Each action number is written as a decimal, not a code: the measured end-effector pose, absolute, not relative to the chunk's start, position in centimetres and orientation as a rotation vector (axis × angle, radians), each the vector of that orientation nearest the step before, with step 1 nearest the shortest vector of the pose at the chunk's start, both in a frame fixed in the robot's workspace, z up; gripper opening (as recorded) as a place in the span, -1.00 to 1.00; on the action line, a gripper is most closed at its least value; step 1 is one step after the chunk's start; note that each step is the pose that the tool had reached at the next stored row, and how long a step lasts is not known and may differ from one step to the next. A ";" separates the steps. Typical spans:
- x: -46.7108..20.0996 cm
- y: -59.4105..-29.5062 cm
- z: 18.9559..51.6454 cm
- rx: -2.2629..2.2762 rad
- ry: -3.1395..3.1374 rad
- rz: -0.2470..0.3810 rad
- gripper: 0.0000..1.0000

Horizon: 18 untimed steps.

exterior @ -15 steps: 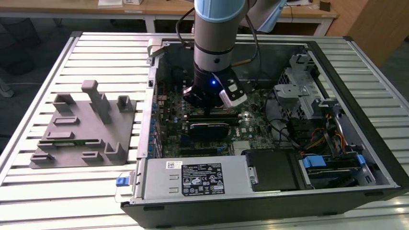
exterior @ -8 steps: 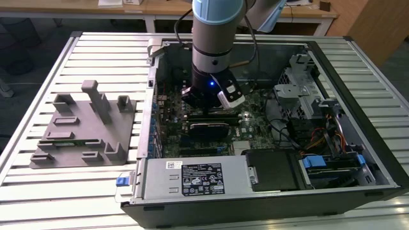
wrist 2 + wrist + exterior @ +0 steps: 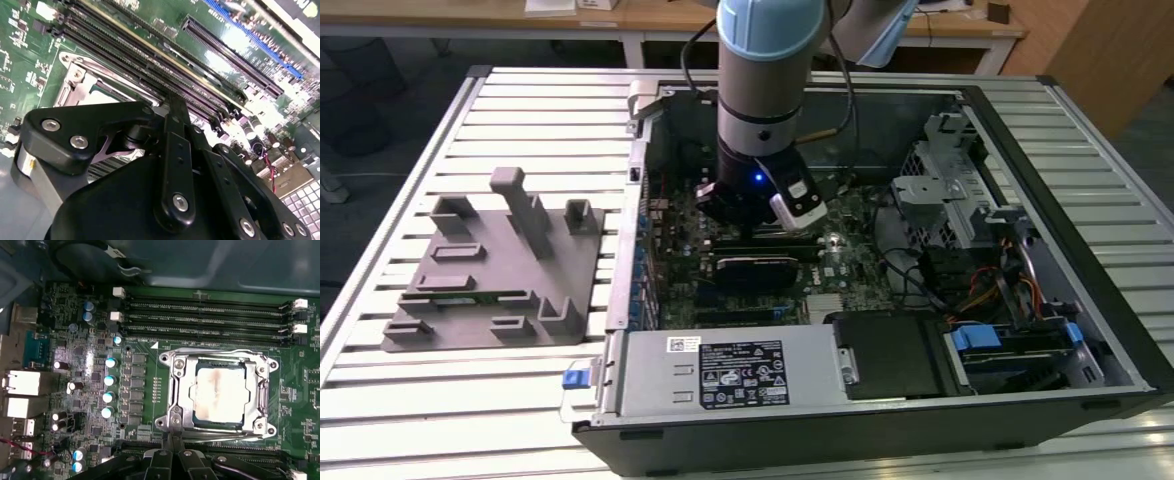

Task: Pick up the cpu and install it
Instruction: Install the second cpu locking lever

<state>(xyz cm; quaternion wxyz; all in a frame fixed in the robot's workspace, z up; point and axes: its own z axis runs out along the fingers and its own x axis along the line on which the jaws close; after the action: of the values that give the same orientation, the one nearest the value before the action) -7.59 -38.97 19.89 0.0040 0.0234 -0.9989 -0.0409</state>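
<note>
We see the cpu (image 3: 219, 392) seated in the socket (image 3: 170, 390) under its metal frame, inside the open case (image 3: 1067, 300); the gripper (image 3: 170, 452) hangs just beside the socket, fingers together, empty; the grey tray (image 3: 494, 270) sits outside the case.

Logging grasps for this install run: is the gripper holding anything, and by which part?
Nothing is held. The cpu sits in the socket, and the gripper is beside the socket's edge.

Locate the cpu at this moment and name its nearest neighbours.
In the first wrist view the cpu sits inside the metal socket frame on the green motherboard, between two banks of black memory slots, close to the gripper.
</note>
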 end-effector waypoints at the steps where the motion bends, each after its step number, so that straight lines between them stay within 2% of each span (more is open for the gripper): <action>1: -7.7 -39.0 19.9 0.073 -3.130 -0.137 -0.79; 10: -8.0 -39.0 19.6 0.074 -3.128 -0.198 -0.79; 18: -8.0 -39.0 20.6 0.074 -3.128 -0.201 -0.79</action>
<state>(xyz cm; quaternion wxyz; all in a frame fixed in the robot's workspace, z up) -7.97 -38.99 20.60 0.0032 0.0237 -0.9977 -0.0640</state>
